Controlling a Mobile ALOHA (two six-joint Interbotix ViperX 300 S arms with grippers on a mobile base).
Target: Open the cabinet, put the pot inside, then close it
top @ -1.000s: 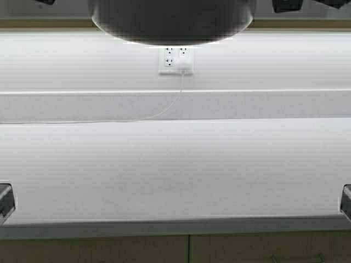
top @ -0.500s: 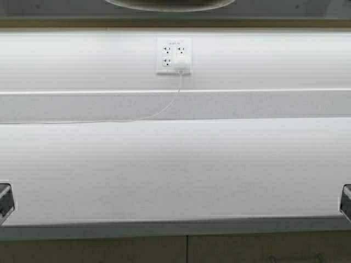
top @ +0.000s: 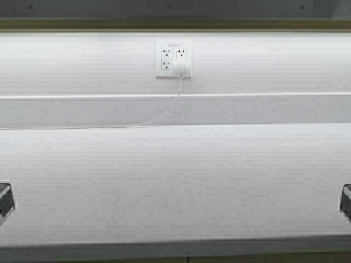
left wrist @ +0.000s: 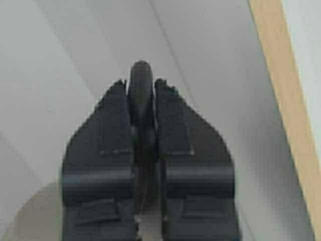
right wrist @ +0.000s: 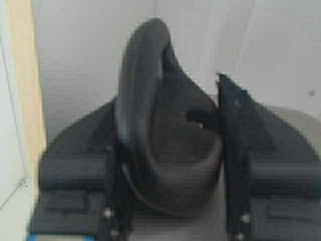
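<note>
I am seeing the pot only through the two wrist cameras; it is out of the high view. In the left wrist view, the left gripper [left wrist: 142, 88] is clenching one of the pot's black loop handles [left wrist: 141, 75], whose rounded tip is poking out between the two dark, ridged fingers. A pale grey curve of the pot [left wrist: 30, 216] is showing below them. Behind them smooth grey panels are meeting a tan edge of the cabinet [left wrist: 281, 75], so the gripper is sitting at the cabinet's grey inside.

In the right wrist view, the right gripper [right wrist: 168, 93] is grasping the second loop handle [right wrist: 143, 65]. The thick, matte black loop is filling the space between the two fingers, pressing one and reaching the other. The pot's dull grey metal is showing beyond the far finger. A tan strip and grey wall are standing behind. I cannot tell what the pot is holding.

In the high view, I am looking down on one long, white, finely speckled counter [top: 175, 186], with one white outlet plate [top: 174, 58] on the backsplash. One white plug [top: 182, 69] is sitting in it, and one thin cable [top: 159, 118] is curving down and off to the left.
</note>
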